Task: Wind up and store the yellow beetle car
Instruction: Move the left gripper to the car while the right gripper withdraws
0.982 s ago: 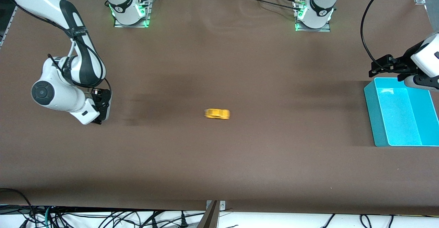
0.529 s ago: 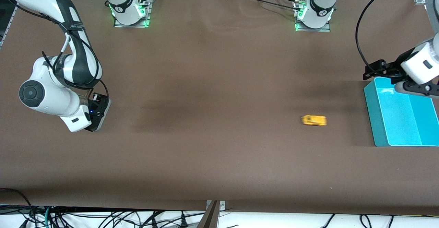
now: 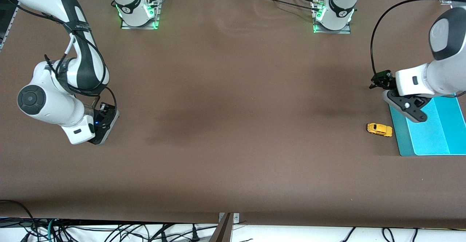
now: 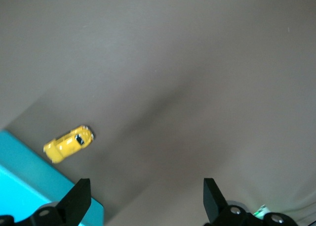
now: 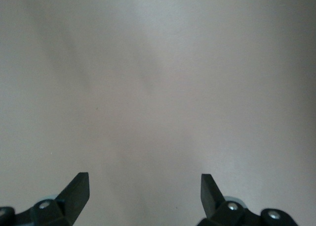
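Note:
The yellow beetle car stands on the brown table, just beside the turquoise bin at the left arm's end. It also shows in the left wrist view, next to the bin's corner. My left gripper hangs open and empty over the bin's edge nearest the car, slightly apart from the car; its fingers frame bare table. My right gripper is open and empty, well above bare table at the right arm's end.
The two arm bases stand along the table's edge farthest from the front camera. A black cable loops above the left arm's wrist. Cables hang below the table's near edge.
The car has rolled from the table's middle toward the left arm's end and stands by the bin. My left arm swung over the bin's edge toward the car. My right arm shifted slightly.

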{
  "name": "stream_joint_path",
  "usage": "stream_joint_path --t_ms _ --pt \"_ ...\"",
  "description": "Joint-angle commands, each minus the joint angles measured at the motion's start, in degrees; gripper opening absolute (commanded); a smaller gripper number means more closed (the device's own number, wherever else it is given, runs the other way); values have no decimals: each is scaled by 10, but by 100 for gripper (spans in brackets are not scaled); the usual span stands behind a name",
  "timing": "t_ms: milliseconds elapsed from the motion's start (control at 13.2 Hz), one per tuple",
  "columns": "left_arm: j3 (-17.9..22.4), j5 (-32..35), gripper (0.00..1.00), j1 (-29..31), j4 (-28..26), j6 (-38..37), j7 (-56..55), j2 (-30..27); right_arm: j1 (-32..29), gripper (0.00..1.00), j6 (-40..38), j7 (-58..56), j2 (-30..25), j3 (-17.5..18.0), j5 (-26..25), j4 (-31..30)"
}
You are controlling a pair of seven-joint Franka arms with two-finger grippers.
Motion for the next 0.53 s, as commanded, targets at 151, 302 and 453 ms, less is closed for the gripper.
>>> stream_joint_path --t_ms 151,302,453 --pt "-5 29 100 15 -39 76 261 45 0 100 -90 104 -12 -3 -3 74" --pt "-6 67 100 15 -67 131 368 55 0 100 -114 171 -38 -5 -5 77" --pt "-6 70 100 35 -100 197 445 61 0 100 -162 237 -65 -5 -5 77"
